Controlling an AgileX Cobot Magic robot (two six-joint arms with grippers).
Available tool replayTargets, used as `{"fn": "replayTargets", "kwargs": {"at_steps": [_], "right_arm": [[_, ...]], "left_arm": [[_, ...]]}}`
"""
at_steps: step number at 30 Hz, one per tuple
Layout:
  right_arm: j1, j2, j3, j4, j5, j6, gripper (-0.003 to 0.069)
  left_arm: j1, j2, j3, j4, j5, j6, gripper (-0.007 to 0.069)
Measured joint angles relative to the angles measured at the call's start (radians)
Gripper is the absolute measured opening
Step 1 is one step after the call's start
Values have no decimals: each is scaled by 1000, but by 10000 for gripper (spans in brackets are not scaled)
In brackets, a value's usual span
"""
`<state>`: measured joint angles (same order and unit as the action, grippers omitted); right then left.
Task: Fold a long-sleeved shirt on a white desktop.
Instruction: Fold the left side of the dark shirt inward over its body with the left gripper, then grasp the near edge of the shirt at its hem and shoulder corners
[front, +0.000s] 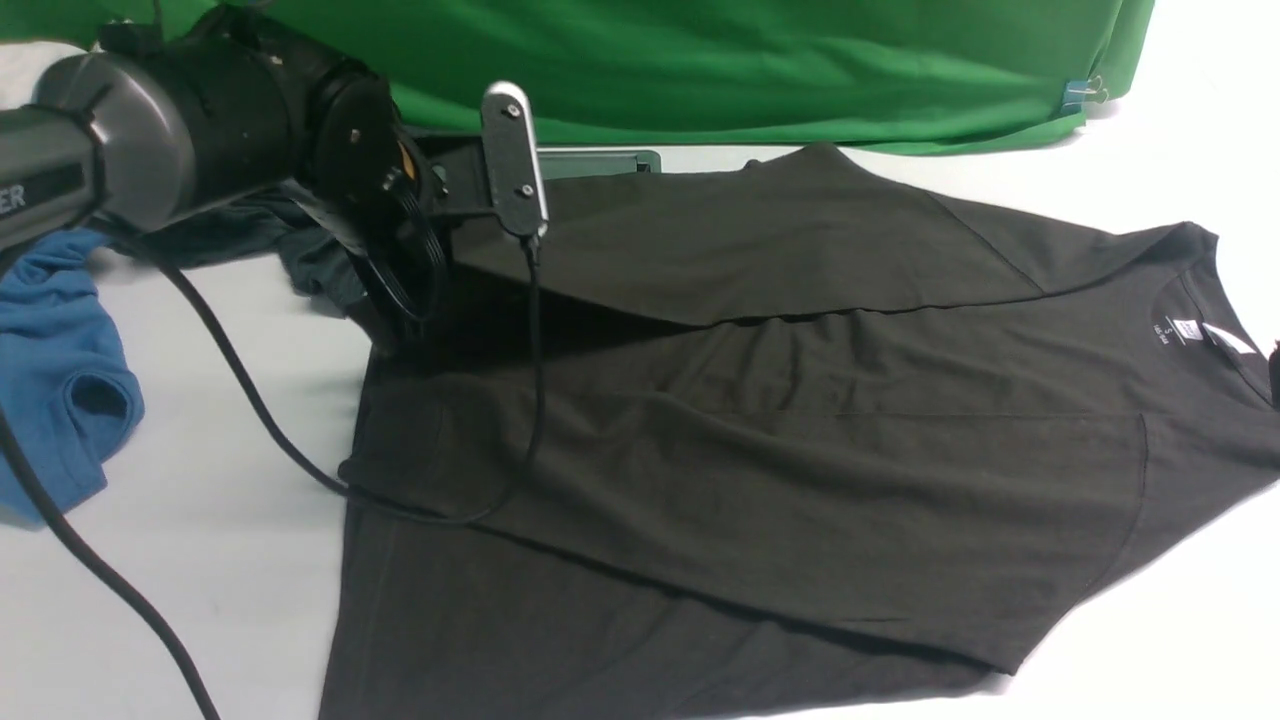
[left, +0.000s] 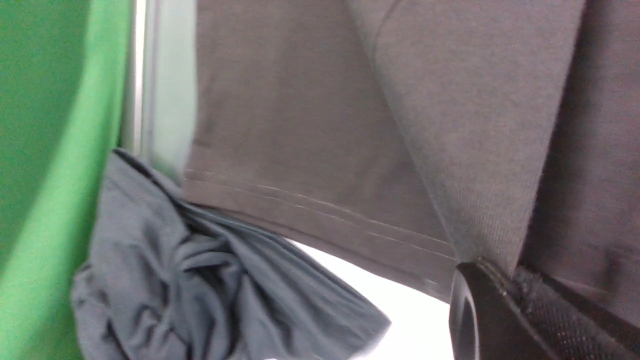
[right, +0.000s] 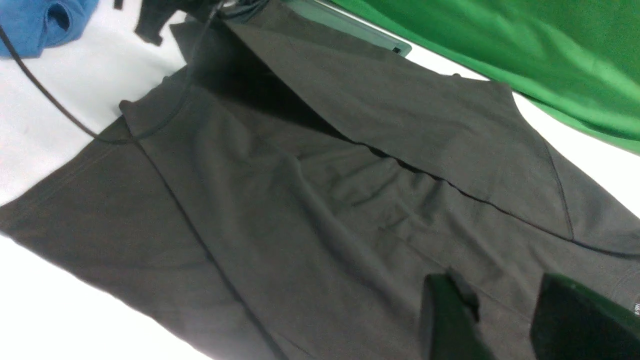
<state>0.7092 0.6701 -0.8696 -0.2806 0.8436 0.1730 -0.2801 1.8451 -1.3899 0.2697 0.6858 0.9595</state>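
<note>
On my front camera, the large brownish-black cotton long-sleeved shirt (front: 800, 470) lies spread across the smooth white desk (front: 200, 480). Its collar, with a small white neck label (front: 1185, 330), is at the right end. The shirt's far side is folded over its body, and a crumpled blue shirt (front: 60, 350) lies well off the long-sleeved shirt's hem end.

On the left wrist camera, the left tool (left: 482, 272) is clamped on the end of the long-sleeved shirt's far sleeve. A bunched slate-grey garment (left: 200, 280) sits just beside the shirt's stitched hem.

On the right wrist camera, the right tool (right: 497, 285) hangs over the long-sleeved shirt near its collar. Its jaws are moderately apart and grip nothing that I can see.
</note>
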Motion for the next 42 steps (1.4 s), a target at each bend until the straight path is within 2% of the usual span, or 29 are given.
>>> {"fn": "replayTargets", "kwargs": {"at_steps": [2,10,16,20,24,25,28,30,33,35,38,40,42], "right_arm": [[0,0,0,0,2,-7,240],[0,0,0,-1,3,-41,240],[0,0,0,-1,3,-60,240],[0,0,0,-1,1,-71,240],[0,0,0,-1,-2,-75,240],[0,0,0,-1,-2,-75,240],[0,0,0,-1,-3,-75,240],[0,1,0,-1,-3,-75,240],[0,1,0,-1,-4,-75,240],[0,1,0,-1,-5,-75,240],[0,1,0,-1,-5,-75,240],[0,1,0,-1,-5,-75,240],[0,1,0,-1,-5,-75,240]], "left_arm": [[-25,-8,5,10,48,-18,24],[-83,-48,131,114,71,-52,24],[-98,-60,203,82,94,-53,46],[-98,-64,209,41,105,-53,124],[-98,-83,209,15,136,-61,334],[-98,-84,209,14,136,-61,344],[-98,-130,210,-15,161,-124,503],[-98,-182,213,-73,172,-211,526],[-101,-237,234,-144,184,-265,489],[-120,-293,288,-203,221,-283,391],[-171,-352,398,-283,263,-233,251],[-207,-381,463,-347,264,-192,197],[-244,-393,523,-385,262,-161,195]]}}
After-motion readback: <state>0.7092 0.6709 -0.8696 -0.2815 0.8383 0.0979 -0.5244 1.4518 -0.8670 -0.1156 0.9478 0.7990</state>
